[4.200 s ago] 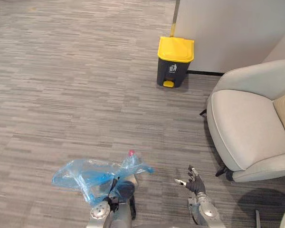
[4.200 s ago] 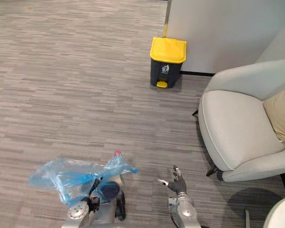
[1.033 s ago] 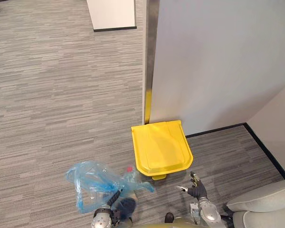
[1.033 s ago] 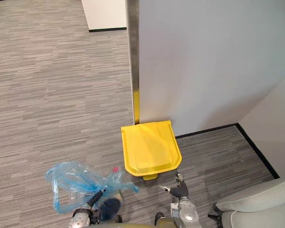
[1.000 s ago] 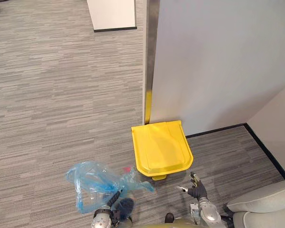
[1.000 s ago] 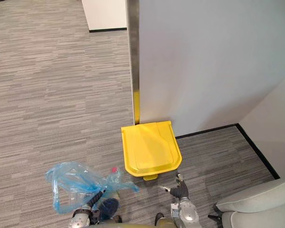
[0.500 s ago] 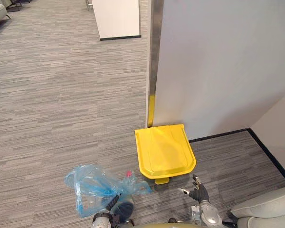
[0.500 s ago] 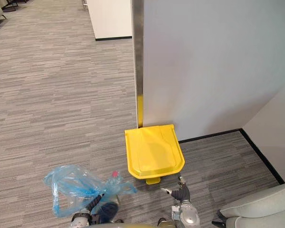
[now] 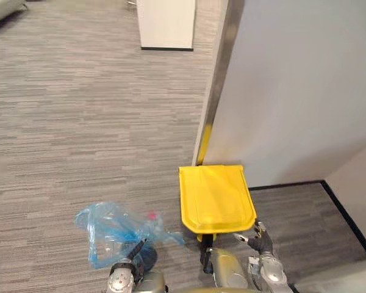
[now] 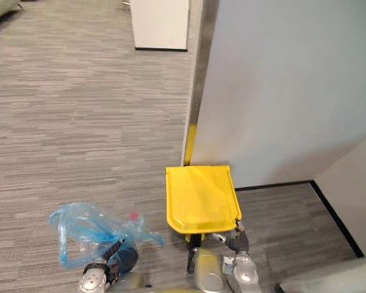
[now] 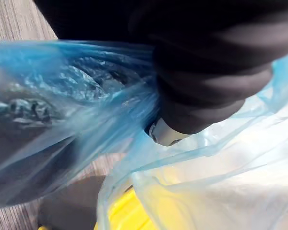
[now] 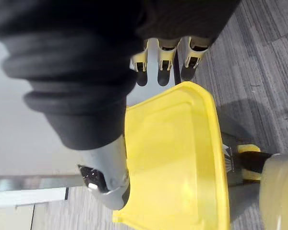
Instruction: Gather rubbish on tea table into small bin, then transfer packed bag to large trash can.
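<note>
Blue film is what I watch first: the packed bag (image 9: 113,229) hangs off my left hand (image 11: 206,81), low on my left, near the pedal bin (image 9: 215,198) and not yet over it. The plastic wraps that hand, so I cannot tell how it grips. My right hand (image 9: 262,240) hovers just off the front right corner of the yellow lid (image 12: 182,143), its fingers (image 12: 159,76) straight and loose. The lid lies shut, and the bin stands on the carpet against the grey partition (image 9: 293,91). I judge the lid must go up first: slide the right fingertips under that front lip, or press the pedal (image 12: 247,149) below it. Then swing the bag across, high enough for its sagging bottom to clear the rim
</note>
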Controlling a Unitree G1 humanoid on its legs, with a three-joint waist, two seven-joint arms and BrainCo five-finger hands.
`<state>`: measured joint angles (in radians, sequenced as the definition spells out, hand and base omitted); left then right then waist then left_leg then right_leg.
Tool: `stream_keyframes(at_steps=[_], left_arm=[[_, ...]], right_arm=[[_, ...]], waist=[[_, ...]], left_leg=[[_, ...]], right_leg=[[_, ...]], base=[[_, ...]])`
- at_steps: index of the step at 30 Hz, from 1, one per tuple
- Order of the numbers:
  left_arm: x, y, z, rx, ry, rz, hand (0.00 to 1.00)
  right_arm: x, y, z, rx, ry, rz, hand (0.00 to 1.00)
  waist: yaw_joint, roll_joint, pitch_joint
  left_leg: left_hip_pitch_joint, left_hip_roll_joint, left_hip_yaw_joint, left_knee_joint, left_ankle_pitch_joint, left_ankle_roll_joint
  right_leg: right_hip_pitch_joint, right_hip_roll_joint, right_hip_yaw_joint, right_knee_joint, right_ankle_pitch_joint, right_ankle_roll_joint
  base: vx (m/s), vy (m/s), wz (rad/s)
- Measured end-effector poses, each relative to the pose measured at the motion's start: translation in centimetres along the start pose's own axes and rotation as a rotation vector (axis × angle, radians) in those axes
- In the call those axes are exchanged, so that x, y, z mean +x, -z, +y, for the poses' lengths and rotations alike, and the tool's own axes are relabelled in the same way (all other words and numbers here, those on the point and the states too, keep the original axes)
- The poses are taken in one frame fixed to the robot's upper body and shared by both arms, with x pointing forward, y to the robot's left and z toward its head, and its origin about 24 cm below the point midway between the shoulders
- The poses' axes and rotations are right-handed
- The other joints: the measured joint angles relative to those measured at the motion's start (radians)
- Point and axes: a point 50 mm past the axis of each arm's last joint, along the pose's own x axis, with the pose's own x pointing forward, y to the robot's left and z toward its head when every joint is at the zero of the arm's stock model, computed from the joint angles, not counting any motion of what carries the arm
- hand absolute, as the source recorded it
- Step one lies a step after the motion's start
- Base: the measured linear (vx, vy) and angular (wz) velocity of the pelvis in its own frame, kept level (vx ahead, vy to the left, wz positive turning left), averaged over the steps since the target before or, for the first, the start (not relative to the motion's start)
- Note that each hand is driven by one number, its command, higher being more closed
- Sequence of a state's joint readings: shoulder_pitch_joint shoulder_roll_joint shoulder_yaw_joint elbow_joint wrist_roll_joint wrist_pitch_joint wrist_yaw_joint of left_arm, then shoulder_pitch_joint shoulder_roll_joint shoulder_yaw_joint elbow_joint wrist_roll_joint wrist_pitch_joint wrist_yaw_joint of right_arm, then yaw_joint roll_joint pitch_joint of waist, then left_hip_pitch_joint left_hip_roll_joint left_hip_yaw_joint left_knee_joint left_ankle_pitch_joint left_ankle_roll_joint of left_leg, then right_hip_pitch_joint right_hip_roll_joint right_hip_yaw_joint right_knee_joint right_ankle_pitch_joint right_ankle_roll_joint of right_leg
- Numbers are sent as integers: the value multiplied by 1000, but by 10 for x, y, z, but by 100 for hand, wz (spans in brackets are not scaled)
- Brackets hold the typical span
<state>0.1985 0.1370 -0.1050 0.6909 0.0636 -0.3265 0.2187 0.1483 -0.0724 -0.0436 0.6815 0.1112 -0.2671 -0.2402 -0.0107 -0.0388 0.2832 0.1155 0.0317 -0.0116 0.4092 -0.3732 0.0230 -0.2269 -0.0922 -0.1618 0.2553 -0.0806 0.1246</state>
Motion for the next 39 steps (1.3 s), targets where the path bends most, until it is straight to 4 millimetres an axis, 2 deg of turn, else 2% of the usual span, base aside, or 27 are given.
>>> stream_keyframes(at_steps=[1,2,3,5,8,11,15,18,20,22,25,26,29,30,31,33,34,36,37,38,39], left_arm=[[0,-4,0,3,1,-18,100],[1,-5,0,6,0,-26,100],[1,-6,0,7,-2,-30,100],[1,-13,-3,0,4,-63,100],[5,-24,-14,-18,33,-95,100],[6,-28,-20,-26,45,-109,100],[4,-26,-24,-12,65,-103,100],[4,-21,-22,-2,70,-87,100],[5,-21,-20,11,86,-86,100],[8,-24,-17,24,101,-96,100],[14,-26,-13,49,118,-98,100],[15,-26,-10,57,121,-100,100],[20,-32,-5,70,121,-121,100],[24,-38,-1,80,115,-141,100],[26,-41,-1,81,113,-149,100],[35,-58,1,68,106,-199,100],[37,-62,2,66,103,-211,100],[42,-73,4,59,96,-243,100],[45,-80,7,58,92,-264,100],[45,-82,8,46,86,-272,100],[44,-86,9,32,83,-292,100]], right_arm=[[-2,4,-4,32,26,16,0],[-5,9,-9,62,56,37,0],[-8,13,-14,91,95,52,0],[-12,7,-17,169,156,19,0],[-14,-8,-19,212,191,-66,0],[-14,-21,-12,240,185,-121,0],[-18,-16,8,233,126,-89,0],[-16,-11,17,217,98,-62,0],[-12,-11,16,200,87,-59,0],[-9,-11,12,179,71,-60,0],[-4,-15,6,157,53,-77,0],[-2,-17,5,153,52,-80,0],[13,-34,5,153,46,-115,0],[23,-49,9,142,27,-148,0],[26,-55,11,136,15,-164,0],[41,-92,22,129,-26,-256,0],[43,-100,23,128,-31,-277,0],[49,-123,29,108,-62,-340,0],[50,-134,31,115,-69,-373,0],[50,-141,34,120,-77,-399,0],[52,-161,43,96,-130,-455,0]], waist=[[-5,14,5],[-2,13,0],[0,27,-8],[-4,31,-14],[-5,26,-23],[-1,23,-35],[2,21,-48],[0,25,-68],[-6,35,-71],[-7,30,-75],[-32,27,-77],[-32,28,-77],[-30,28,-76],[-28,30,-67],[-28,31,-59],[-23,32,-5],[-21,27,6],[-11,36,32],[-7,22,41],[1,11,41],[2,10,48]], left_leg=[[7,24,-23,-7,-10,-18],[22,32,-37,-20,-17,-31],[31,58,-38,-32,-22,-48],[44,94,-37,-56,-9,-69],[81,128,17,-117,16,-101],[91,129,41,-168,29,-108],[88,124,44,-195,40,-107],[70,122,42,-201,43,-106],[47,121,39,-202,47,-110],[17,112,27,-207,59,-115],[-26,98,-8,-229,96,-121],[-37,95,-10,-228,104,-123],[-85,93,-10,-209,108,-128],[-111,92,-11,-186,106,-127],[-117,92,-11,-178,105,-127],[-160,99,-15,-122,80,-117],[-168,106,-15,-111,77,-114],[-205,130,-12,-100,79,-107],[-218,127,-15,-92,80,-121],[-216,126,-12,-83,85,-135],[-258,121,-5,10,82,-131]], right_leg=[[-3,24,25,47,-4,-56],[2,31,18,50,-10,-63],[7,46,-6,57,-26,-57],[10,65,-45,73,-31,-66],[5,75,-68,118,-78,-90],[-17,73,-64,134,-89,-96],[-18,69,-64,104,-73,-111],[-26,70,-66,77,-59,-108],[-42,72,-67,61,-46,-114],[-65,66,-73,55,-36,-113],[-97,39,-101,49,-26,-120],[-103,36,-108,42,-19,-120],[-123,38,-109,5,13,-121],[-124,41,-110,-22,29,-114],[-124,41,-111,-30,35,-114],[-126,43,-115,-60,62,-83],[-127,46,-115,-67,67,-76],[-151,72,-106,-80,64,-71],[-175,69,-50,13,59,-99],[-174,79,-60,-5,74,-114],[-181,85,-80,-29,88,-119]], base=[[282,-141,45],[318,-176,43],[339,-172,34],[321,-157,26],[226,-105,10],[76,-23,-5],[-42,17,-1],[-65,30,1],[-62,15,-2],[-59,-3,9],[-53,-26,28],[-87,-49,15],[-139,-53,0],[-149,-44,-1],[-190,-60,-1],[-200,-66,-9],[-214,-111,-20],[-203,-185,-15],[-127,-206,-5],[-64,-156,-19],[-59,-122,-42]])
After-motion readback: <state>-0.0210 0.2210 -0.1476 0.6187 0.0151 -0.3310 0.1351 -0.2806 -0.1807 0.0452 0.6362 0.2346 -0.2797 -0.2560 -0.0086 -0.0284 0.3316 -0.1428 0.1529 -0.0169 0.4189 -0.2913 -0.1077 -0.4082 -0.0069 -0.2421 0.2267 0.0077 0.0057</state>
